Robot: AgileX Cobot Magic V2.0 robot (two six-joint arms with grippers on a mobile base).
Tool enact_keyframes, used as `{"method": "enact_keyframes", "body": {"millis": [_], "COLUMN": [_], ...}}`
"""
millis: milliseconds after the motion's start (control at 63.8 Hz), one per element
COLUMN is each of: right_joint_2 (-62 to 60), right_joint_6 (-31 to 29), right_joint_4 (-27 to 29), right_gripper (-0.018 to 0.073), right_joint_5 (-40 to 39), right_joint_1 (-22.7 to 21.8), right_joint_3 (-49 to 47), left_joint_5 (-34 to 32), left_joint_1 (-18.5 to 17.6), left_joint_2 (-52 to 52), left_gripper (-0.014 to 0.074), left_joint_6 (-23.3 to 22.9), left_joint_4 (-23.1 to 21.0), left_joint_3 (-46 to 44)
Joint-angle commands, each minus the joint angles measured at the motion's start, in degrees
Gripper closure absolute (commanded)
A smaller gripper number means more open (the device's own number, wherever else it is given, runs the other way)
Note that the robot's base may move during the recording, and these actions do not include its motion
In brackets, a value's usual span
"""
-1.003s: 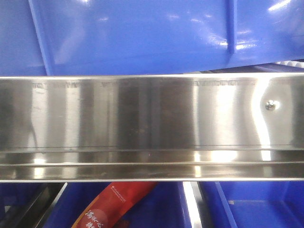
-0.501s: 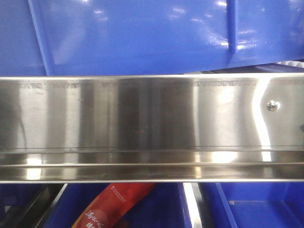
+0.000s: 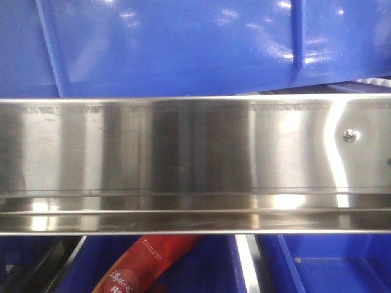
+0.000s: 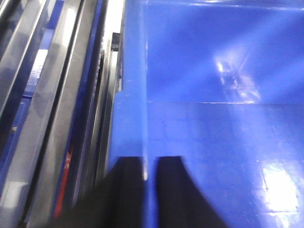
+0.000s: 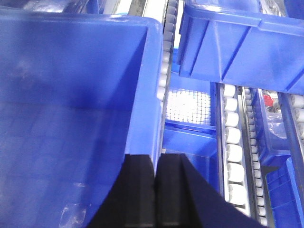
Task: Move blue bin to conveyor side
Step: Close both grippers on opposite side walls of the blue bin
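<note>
The blue bin [image 3: 183, 49] fills the top of the front view, its smooth wall and two vertical ribs showing. My left gripper [image 4: 149, 164] is shut on the bin's left wall [image 4: 133, 118], one black finger on each side of the rim. The right gripper [image 5: 155, 164] is likewise shut on the bin's right wall [image 5: 149, 95]. Both wrist views look down into the bin's bare inside [image 5: 71, 118]. The conveyor side is in view to the right.
A shiny stainless-steel rail [image 3: 195, 159] crosses the front view. Below it lie a red packet [image 3: 146, 262] and other blue bins [image 3: 330, 268]. White roller tracks [image 5: 232, 142] and another blue bin [image 5: 237, 42] sit to the right. Metal rails [image 4: 52, 118] run along the left.
The blue bin's wall has crept slightly upward in the front view and its highlights have shifted. The rail and the packet have stayed put.
</note>
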Motion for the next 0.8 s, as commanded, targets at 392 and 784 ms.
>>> {"method": "enact_keyframes", "body": {"millis": [392, 784], "right_joint_2": [0.3, 0.3], "right_joint_6": [-0.5, -0.5], "right_joint_4": [-0.9, -0.9], "right_gripper": [0.0627, 0.0627], "right_joint_5": [-0.7, -0.7], "right_joint_1": [0.1, 0.1], "right_joint_3": [-0.6, -0.6], "left_joint_5": [-0.9, 2.2], "left_joint_1": [0.2, 0.2], "left_joint_2": [3.9, 4.1], "left_gripper": [0.0249, 0.0282], "left_joint_6": [-0.5, -0.5], "left_joint_4": [1.1, 3.7], "left_joint_3": [-0.5, -0.5]}}
